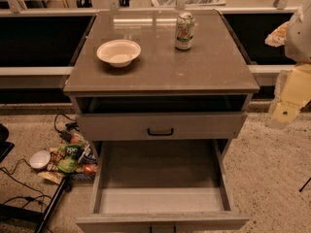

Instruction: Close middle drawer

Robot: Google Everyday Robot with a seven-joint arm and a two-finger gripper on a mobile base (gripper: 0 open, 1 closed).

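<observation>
The middle drawer point(160, 198) of the grey-beige cabinet is pulled far out towards me. Its deep plain box is empty, and its low front point(121, 222) runs along the bottom edge of the view, with only a bit of the black handle showing. Above it, the top drawer point(116, 126) with a black bar handle point(160, 131) stands slightly out. My gripper point(284, 111) hangs at the right edge of the view, beside the cabinet's right side well above the top drawer's height. It is apart from both drawers and holds nothing that I can see.
On the cabinet top point(194, 72) stand a white bowl point(118, 52) and a drink can point(184, 30). On the floor to the left lie snack bags point(70, 158), a small bowl point(40, 159) and cables point(19, 178). A black stand leg point(53, 203) slants at lower left.
</observation>
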